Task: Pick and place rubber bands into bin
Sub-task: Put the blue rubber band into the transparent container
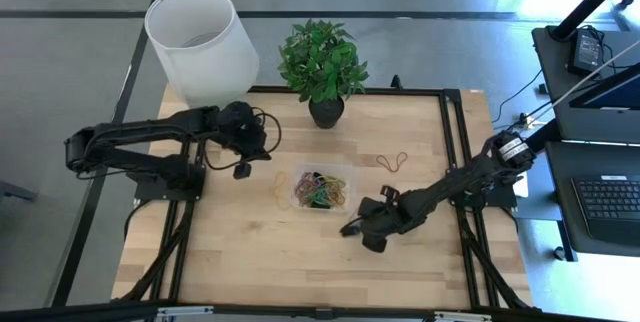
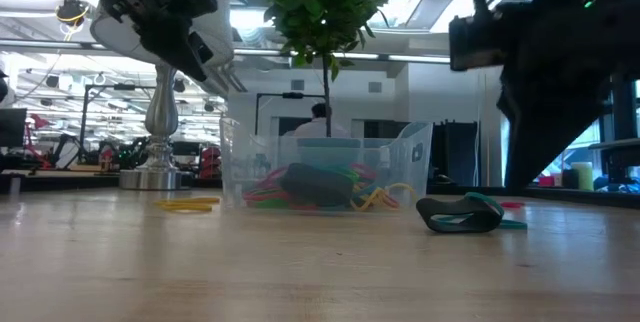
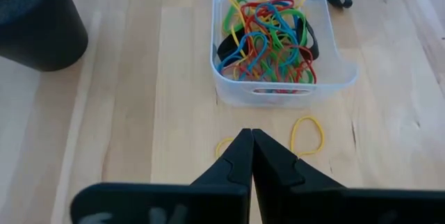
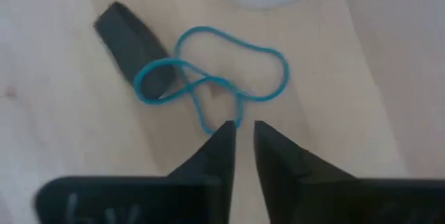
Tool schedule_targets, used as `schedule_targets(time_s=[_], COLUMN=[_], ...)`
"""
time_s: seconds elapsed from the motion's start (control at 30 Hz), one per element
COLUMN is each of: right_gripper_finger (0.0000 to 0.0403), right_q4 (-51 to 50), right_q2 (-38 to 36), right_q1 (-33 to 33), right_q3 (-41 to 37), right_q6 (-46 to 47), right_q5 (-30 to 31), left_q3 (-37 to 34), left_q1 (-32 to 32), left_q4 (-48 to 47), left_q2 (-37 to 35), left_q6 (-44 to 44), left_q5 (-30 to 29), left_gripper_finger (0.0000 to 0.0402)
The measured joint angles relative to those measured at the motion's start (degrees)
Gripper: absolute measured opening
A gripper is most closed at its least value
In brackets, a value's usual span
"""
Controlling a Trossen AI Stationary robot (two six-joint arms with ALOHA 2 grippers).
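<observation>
The clear bin (image 1: pixel 349 174) stands mid-table and holds a tangle of coloured rubber bands (image 3: pixel 270 37). One yellow band lies flat on the wood by its left wall, and a red one (image 1: pixel 393 161) lies to its far right. A teal band (image 4: pixel 221 76) lies looped over a black band (image 4: pixel 133 42) near the bin's right corner. My right gripper (image 4: pixel 242 128) points down just over the teal band's near loop, open by a narrow gap with nothing in it. My left gripper (image 3: pixel 250 139) is shut and hangs above the table left of the bin. My right gripper has one fingertip (image 4: pixel 226 135) at the teal band's near loop (image 4: pixel 214 125), coming from above and slanting down. I cannot tell whether it touches the band. The band lies slack and flat on the table.
A potted plant (image 1: pixel 322 62) stands at the far edge behind the bin. A white lampshade (image 1: pixel 200 37) stands at the far left corner. Bare wood lies along the near half of the table (image 1: pixel 280 262).
</observation>
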Motion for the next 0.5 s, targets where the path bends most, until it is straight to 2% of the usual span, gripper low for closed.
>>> schedule_targets(time_s=[0.23, 0.5], right_gripper_finger=[0.012, 0.0135], right_q4=[3.63, 11.71], right_q2=[0.0, 0.38], right_q1=[-1.3, -1.32], right_q3=[-2.25, -6.32], right_q6=[-3.87, -2.2], right_q5=[-1.44, -1.31], left_q3=[-0.01, -0.01], left_q1=[0.0, 0.0], left_q4=[-0.07, -0.12], left_q2=[0.02, 0.04], left_q6=[0.42, 0.46], left_q5=[-0.07, -0.09], left_gripper_finger=[0.0005, 0.0002])
